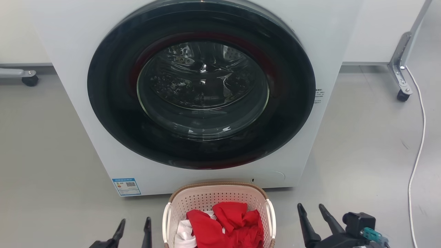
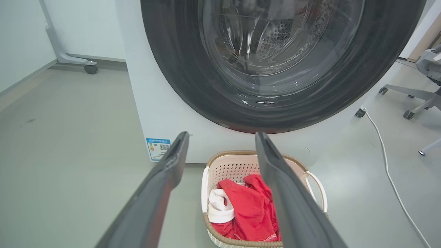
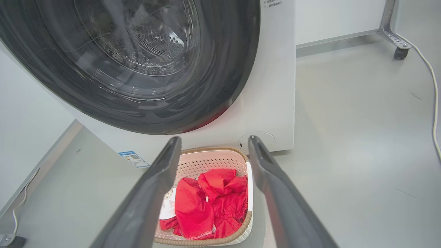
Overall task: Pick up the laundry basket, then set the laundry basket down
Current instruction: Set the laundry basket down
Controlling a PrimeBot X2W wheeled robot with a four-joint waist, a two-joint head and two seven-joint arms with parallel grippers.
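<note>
The small cream plastic laundry basket with holes in its walls and a brown woven-look rim (image 1: 203, 201) sits on the grey floor (image 1: 361, 137). It is right in front of the bottom edge of the big white washing machine with a round dark glass door (image 1: 201, 86). A crumpled red cloth (image 1: 231, 224) and a bit of white cloth (image 1: 184, 236) lie inside the basket. The left gripper (image 1: 135, 220) hangs just beside the basket's left white handle (image 1: 166, 220) — its two dark fingers are apart and hold nothing. The right gripper (image 1: 311, 205) is near the basket's right side, not touching it — its fingers are apart and empty too. A thin white cable (image 1: 422, 137) runs along the floor, well off to the right.
</note>
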